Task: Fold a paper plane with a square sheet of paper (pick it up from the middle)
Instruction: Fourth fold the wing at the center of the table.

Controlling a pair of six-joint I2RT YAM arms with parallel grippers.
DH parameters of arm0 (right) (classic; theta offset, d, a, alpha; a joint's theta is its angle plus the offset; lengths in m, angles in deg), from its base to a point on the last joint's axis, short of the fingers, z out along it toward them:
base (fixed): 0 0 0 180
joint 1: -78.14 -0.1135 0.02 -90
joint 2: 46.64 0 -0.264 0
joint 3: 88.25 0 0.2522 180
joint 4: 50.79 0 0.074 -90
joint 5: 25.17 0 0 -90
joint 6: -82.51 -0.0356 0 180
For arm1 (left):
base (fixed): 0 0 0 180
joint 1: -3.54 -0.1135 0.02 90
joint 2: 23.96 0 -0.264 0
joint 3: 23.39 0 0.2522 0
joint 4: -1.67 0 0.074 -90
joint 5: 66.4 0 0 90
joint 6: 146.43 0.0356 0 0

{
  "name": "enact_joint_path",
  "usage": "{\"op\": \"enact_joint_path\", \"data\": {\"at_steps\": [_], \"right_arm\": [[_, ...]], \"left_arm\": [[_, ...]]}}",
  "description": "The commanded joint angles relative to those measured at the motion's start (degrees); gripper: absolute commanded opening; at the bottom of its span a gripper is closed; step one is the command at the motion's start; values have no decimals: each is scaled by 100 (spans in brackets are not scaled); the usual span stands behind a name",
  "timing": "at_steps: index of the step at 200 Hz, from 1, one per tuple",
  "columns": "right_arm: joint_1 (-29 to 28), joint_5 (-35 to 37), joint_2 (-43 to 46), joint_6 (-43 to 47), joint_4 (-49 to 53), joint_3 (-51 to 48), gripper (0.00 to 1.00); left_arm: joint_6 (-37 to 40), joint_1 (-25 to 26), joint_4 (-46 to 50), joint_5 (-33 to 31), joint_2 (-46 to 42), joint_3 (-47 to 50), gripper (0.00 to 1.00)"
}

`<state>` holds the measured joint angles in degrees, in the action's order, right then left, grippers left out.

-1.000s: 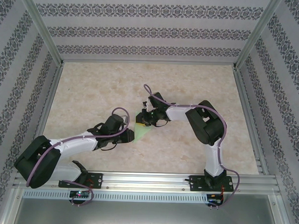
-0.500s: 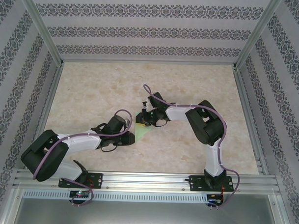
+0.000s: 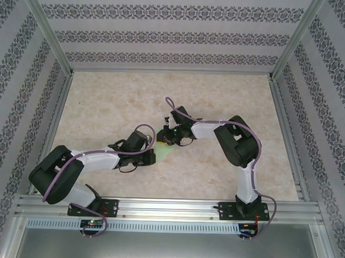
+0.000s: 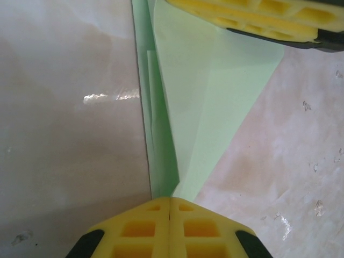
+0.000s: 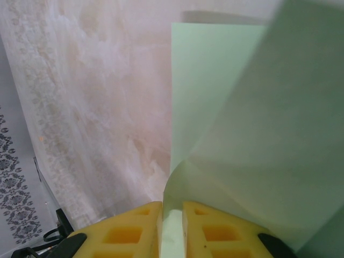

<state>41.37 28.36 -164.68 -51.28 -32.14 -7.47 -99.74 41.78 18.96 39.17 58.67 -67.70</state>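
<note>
Mid-fold, I'd say: green paper (image 3: 163,154) mid-counter (image 3: 105,104), right end effector (image 5: 172,207) nipping one end, left end effector (image 4: 170,201) clamped shut on the creased tip. Next needs careful crease-pressing.

left end effector (image 4: 170,201) now tight on tip of green paper (image 4: 215,97)

The worktop (image 3: 230,97) is a glossy, pale beige marbled slab framed by aluminium rails (image 3: 175,207), with patches of glare on its surface. Near its middle lies a folded green paper (image 3: 165,153). In the left wrist view its layered flaps narrow to a point, and the broad flap curves up off the marbling.
</note>
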Motion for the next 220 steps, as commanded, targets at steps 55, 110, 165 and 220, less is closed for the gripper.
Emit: {"op": "enact_joint_path", "data": {"at_steps": [55, 110, 165, 220], "right_arm": [[-71, 514, -281, 4, 380, -49, 18], [-84, 606, -282, 20, 465, -49, 18], [-92, 615, -301, -2, 443, -44, 17], [-84, 622, -307, -13, 427, -67, 17]], "left_arm": [[-29, -71, 366, -27, -84, 231, 1], [70, -66, 982, -196, -470, -22, 8], [100, -70, 1154, -227, -995, -492, 16], [111, -70, 428, 205, -277, -847, 13]]}}
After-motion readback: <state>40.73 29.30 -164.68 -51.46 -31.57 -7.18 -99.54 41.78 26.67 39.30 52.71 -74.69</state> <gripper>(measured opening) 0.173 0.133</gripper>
